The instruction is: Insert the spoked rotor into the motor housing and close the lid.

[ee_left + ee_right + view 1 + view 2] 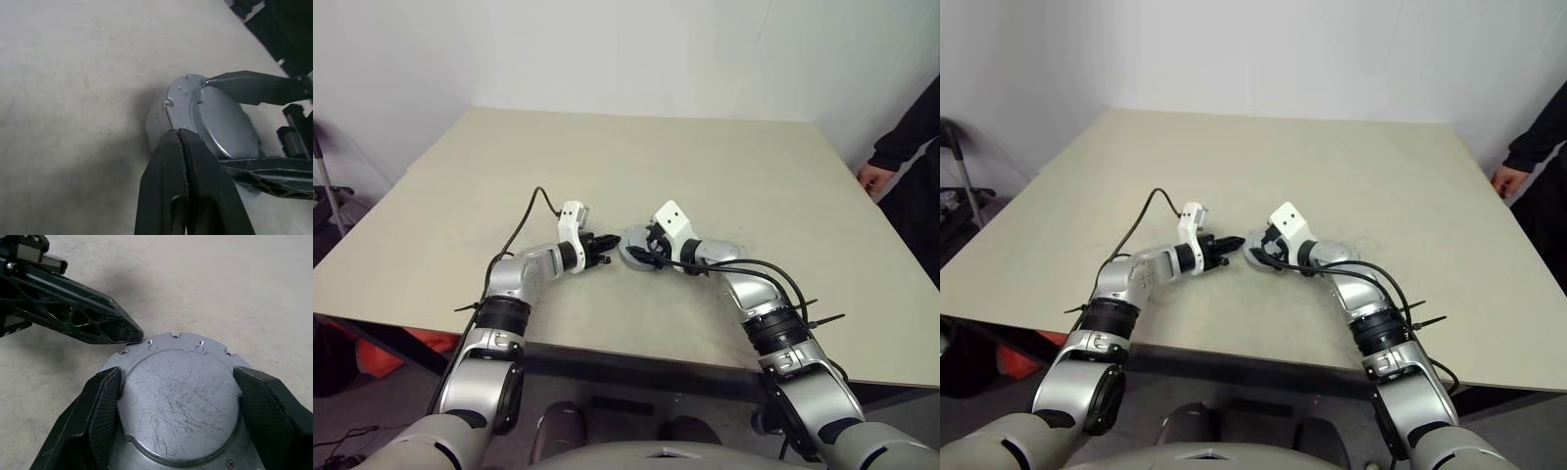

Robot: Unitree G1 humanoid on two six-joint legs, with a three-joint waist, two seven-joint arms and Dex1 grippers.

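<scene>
The lid [181,401], a round dull-grey cap with a notched edge and a scratched raised face, lies in the middle of the table [607,157]. My right gripper [177,374] is shut on it, with one black finger [100,406] against each side of the raised face. My left gripper [180,133] is shut with nothing between its fingers, and its tip touches the lid's [220,117] notched edge from the left. Both grippers meet near the front middle of the table, left gripper [610,241] and right gripper [644,253]. The spoked rotor and the motor housing are hidden.
A person stands at the table's right edge with a hand [874,178] on it. A black cable [524,220] loops over the table from my left wrist. Something orange [401,348] lies on the floor under the table's front left edge.
</scene>
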